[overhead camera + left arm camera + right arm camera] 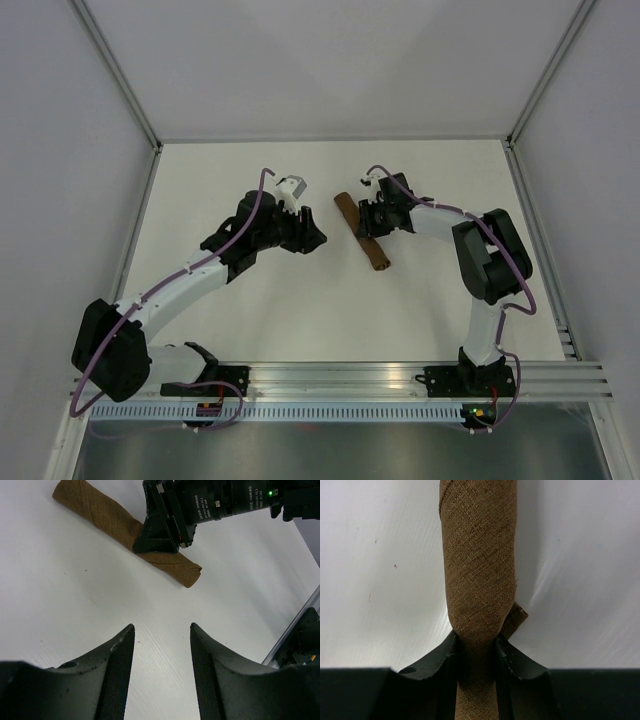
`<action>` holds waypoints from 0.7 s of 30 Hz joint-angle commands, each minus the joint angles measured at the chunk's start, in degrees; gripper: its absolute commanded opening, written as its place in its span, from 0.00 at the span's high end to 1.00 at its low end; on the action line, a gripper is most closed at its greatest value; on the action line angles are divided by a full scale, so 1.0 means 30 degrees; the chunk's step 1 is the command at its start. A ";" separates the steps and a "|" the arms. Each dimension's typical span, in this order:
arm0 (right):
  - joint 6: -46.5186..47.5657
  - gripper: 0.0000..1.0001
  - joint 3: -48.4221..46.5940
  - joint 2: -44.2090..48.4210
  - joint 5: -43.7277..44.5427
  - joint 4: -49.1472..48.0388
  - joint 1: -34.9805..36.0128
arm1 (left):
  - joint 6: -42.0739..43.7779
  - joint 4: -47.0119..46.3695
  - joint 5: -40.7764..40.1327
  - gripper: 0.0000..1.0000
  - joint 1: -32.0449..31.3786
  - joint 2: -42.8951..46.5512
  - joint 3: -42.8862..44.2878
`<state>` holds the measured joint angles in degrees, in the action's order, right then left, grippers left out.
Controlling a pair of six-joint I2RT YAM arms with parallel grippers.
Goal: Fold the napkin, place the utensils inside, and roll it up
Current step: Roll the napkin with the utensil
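The brown napkin [348, 208] lies rolled into a tight tube near the middle of the white table, slanting from upper left to lower right. My right gripper [366, 222] is shut on the roll's middle; in the right wrist view the cloth [479, 565] is pinched between both fingers, and a small loose corner [516, 620] sticks out to the right. The left gripper [318, 240] stands open a short way left of the roll, with only bare table between its fingers [117, 665]. In the left wrist view the roll [100, 512] lies ahead of it. The utensils are hidden.
White enclosure walls surround the table, with metal frame posts [120, 75] at the back corners. An aluminium rail [350, 385] carrying the arm bases runs along the near edge. The right arm's wrist housing [220, 502] sits over the roll in the left wrist view.
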<state>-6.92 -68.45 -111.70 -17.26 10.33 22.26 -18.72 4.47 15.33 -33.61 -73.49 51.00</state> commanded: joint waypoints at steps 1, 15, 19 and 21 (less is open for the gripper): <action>-0.2172 0.85 0.1340 -0.1790 0.3642 0.1656 -0.0592 | -0.0205 0.0268 0.0016 0.46 0.0069 0.0533 -0.0185; -0.5015 0.89 0.0580 -0.2580 0.4199 0.1713 -0.1707 | -0.1025 -0.0523 0.1246 0.46 0.0069 -0.1254 0.0313; -0.5660 0.87 -0.0093 -0.3020 0.3646 0.1801 -0.2057 | -0.1026 -0.0523 0.1393 0.46 0.0069 -0.1488 0.0430; -0.5809 0.87 -0.0358 -0.3284 0.3205 0.1889 -0.2263 | -0.1025 -0.0552 0.1481 0.46 0.0098 -0.1722 0.0547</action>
<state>-22.63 -71.33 -115.15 -13.10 5.54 17.39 -19.09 4.16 17.72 -33.54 -77.80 50.92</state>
